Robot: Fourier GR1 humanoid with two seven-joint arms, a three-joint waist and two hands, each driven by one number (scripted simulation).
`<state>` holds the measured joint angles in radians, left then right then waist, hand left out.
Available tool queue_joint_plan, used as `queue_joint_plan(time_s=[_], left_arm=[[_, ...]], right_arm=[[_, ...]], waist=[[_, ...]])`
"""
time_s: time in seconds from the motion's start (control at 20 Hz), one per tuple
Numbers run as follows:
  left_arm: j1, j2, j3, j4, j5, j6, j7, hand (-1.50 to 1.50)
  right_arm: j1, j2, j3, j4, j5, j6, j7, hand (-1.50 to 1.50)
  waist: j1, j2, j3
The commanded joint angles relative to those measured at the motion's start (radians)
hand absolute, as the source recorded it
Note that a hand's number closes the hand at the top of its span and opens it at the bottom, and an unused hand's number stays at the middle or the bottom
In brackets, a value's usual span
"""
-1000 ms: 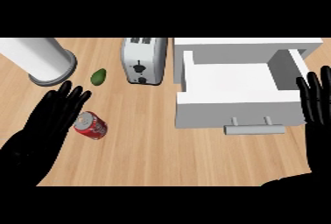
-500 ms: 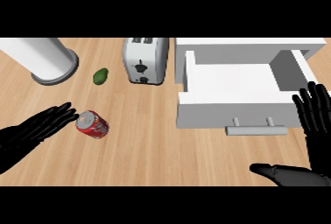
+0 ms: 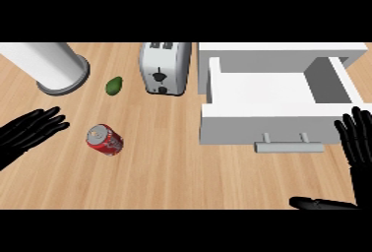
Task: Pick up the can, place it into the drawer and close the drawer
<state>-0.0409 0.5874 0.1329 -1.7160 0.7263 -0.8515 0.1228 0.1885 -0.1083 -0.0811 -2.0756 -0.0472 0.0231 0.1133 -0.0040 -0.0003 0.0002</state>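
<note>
A red can (image 3: pixel 105 140) stands upright on the wooden counter, left of the middle, its silver top turned up. My left hand (image 3: pixel 29 132) is open at the left edge, its fingertips a short way left of the can and not touching it. The white drawer (image 3: pixel 277 93) stands pulled open at the upper right, with nothing inside and a grey handle (image 3: pixel 288 145) on its front. My right hand (image 3: pixel 358 142) is open at the right edge, fingers up, just right of the drawer's front.
A silver toaster (image 3: pixel 166 68) stands left of the drawer. A small green avocado (image 3: pixel 114 85) lies beside it. A tall white cylinder (image 3: pixel 47 65) stands at the upper left. Bare wood stretches below the can and the drawer.
My left hand has drawn back to the left, away from the can. My right hand has sunk lower along the right edge. The can and the drawer have not moved.
</note>
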Motion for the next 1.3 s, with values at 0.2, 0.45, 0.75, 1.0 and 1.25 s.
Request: queue_joint_plan(time_s=[0.2, 0.45, 0.75, 1.0, 1.25], left_arm=[[-0.080, -0.091, 0.000, 0.066, -0.090, 0.005, 0.043, -1.50], [-0.100, -0.113, 0.060, 0.215, -0.190, -0.099, -0.042, -1.50], [-0.151, -0.136, 0.082, 0.270, -0.263, -0.122, -0.065, -1.50], [-0.188, -0.213, 0.055, 0.342, -0.414, -0.097, -0.152, -1.50], [-0.175, -0.243, 0.060, 0.425, -0.570, -0.106, -0.296, -1.50]], right_arm=[[0.060, -0.019, -0.065, -0.046, -0.060, 0.068, 0.002, -1.50], [0.140, 0.031, -0.013, -0.116, -0.004, 0.061, -0.018, -1.50], [0.089, 0.009, -0.086, -0.017, -0.025, 0.110, -0.066, -1.50], [0.134, -0.007, -0.146, 0.062, -0.067, 0.177, -0.175, -1.50], [0.027, 0.008, -0.126, 0.053, -0.044, 0.137, -0.060, -1.50]], waist=[[-0.001, 0.000, 0.000], [-0.003, 0.000, -0.001], [0.000, 0.000, 0.000], [-0.005, 0.001, 0.000], [0.000, 0.001, -0.001]])
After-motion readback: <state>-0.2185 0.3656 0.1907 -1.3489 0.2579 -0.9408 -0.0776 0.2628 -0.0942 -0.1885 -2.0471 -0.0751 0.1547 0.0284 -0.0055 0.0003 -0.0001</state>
